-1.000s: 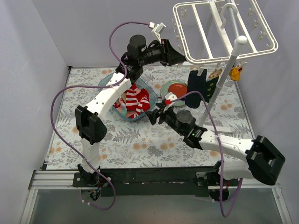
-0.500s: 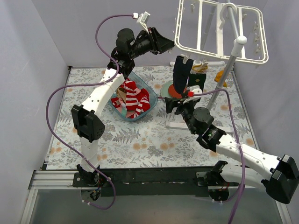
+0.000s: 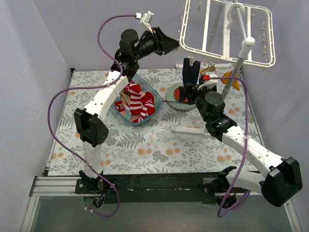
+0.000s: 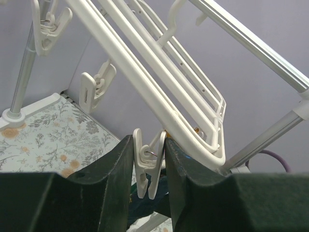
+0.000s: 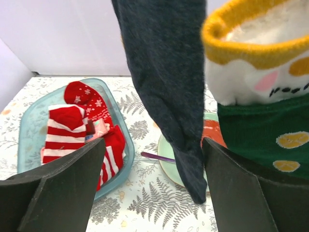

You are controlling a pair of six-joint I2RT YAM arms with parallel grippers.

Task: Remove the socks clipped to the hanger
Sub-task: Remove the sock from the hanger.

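The white hanger [image 3: 227, 34] hangs from a pole at the back right. A dark navy sock [image 3: 189, 75] and a mustard yellow sock [image 3: 233, 81] hang clipped under it. My left gripper [image 3: 171, 44] is at the rack's left edge, shut on a white clip [image 4: 147, 166] under a bar [image 4: 145, 77]. The navy sock shows below the clip [image 4: 145, 205]. My right gripper [image 3: 192, 89] is open, and the navy sock [image 5: 166, 87] hangs between its fingers without touching them. A green, white and yellow sock [image 5: 260, 96] hangs just to its right.
A blue translucent tub [image 3: 153, 96] at the back left holds red and red-and-white striped socks [image 3: 137, 104]; it also shows in the right wrist view [image 5: 29, 130]. A green plate [image 3: 175, 101] with a red-orange object lies under the hanger. The white stand base [image 3: 190, 130] lies on the floral cloth.
The hanger swung and settled. My left gripper rose to the rack's left edge. My right arm moved from the table's middle up and back to the navy sock.
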